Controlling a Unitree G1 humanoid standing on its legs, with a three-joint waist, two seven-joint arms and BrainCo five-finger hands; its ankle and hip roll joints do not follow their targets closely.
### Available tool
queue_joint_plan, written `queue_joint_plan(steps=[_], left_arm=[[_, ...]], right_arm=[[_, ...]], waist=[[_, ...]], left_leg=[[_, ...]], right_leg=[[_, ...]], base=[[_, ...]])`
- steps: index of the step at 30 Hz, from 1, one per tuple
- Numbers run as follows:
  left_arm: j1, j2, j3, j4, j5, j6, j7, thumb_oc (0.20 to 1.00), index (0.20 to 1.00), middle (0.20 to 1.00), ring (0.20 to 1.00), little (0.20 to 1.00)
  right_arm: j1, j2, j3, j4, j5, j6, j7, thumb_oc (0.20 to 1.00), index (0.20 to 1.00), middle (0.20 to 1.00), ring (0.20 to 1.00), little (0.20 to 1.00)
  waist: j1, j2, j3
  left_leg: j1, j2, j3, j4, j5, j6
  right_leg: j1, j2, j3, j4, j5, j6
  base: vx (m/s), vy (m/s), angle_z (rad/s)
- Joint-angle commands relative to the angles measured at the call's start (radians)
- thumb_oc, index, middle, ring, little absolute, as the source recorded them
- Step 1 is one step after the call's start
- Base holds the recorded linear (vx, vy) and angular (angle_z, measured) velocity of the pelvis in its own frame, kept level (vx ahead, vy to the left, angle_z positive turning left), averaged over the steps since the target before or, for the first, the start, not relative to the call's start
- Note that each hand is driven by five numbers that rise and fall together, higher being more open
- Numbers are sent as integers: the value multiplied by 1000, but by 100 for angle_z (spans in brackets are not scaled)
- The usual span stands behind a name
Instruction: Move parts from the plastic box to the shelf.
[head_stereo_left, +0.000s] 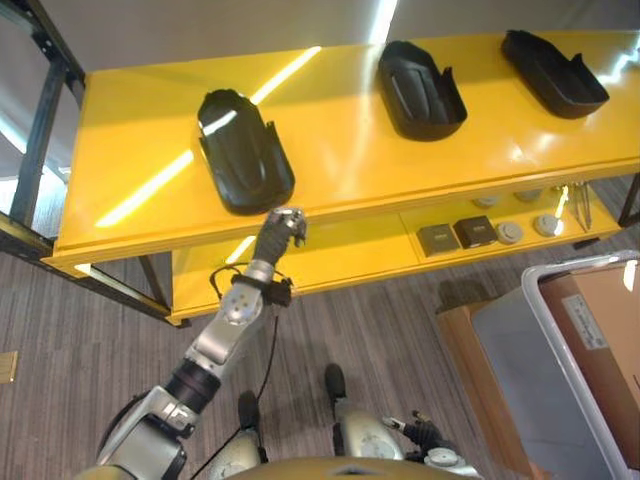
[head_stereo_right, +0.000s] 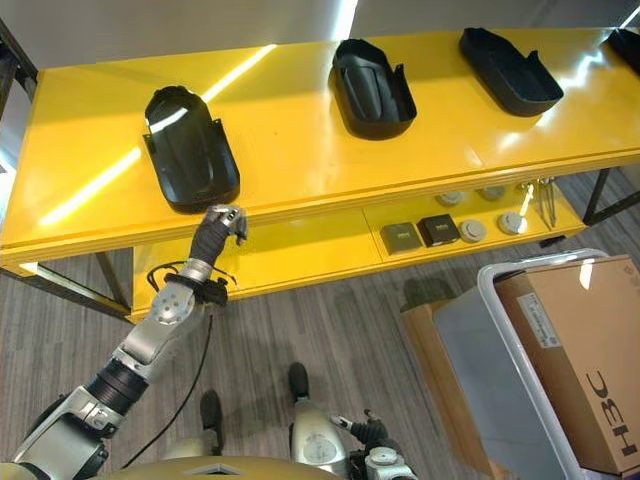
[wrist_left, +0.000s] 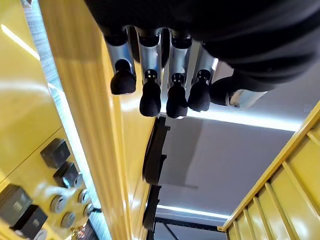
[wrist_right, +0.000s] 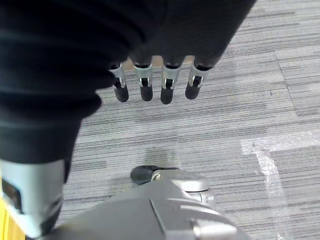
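Honestly, nothing held right now. Right hand (wrist_right: 150, 82) down low over the floor, fingers hanging loose and straight. Left hand (head_stereo_left: 283, 228) up at the front edge of the shelf (head_stereo_left: 130, 120), fingers relaxed, just short of the nearest part (head_stereo_left: 243, 150). Three more parts (head_stereo_left: 420, 88) further along the top. Box (head_stereo_right: 520, 370) off to the right. Looks like thin stiff plastic shells: light, glossy, probably slippery. Best grabbed by a side rim.
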Motion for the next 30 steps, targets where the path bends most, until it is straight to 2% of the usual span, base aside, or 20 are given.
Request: queue_joint_plan(steps=[1,15,30], left_arm=[[-84,-3,45,9,47,-83,54,200,200,200,200,200],[-117,39,141,126,124,-73,163,200,200,200,200,200],[-283,77,209,205,169,-78,307,200,200,200,200,200]], right_arm=[[9,27,42,20,18,-11,-28,1000,1000,1000,1000,1000],[-2,25,45,16,9,-24,-36,1000,1000,1000,1000,1000],[-8,19,59,12,9,-33,-38,1000,1000,1000,1000,1000]], waist=[[4,-20,-4],[-3,-23,13],[-21,-27,26]], left_leg=[[-17,70,-67,-8,-53,-34],[-38,73,-62,-8,-48,-36],[-61,77,-47,-8,-44,-37]], right_leg=[[40,-79,5,2,-93,66],[13,-79,9,2,-85,67],[-29,-81,30,2,-73,72]], base=[[0,0,0],[0,0,0],[-3,2,-3]])
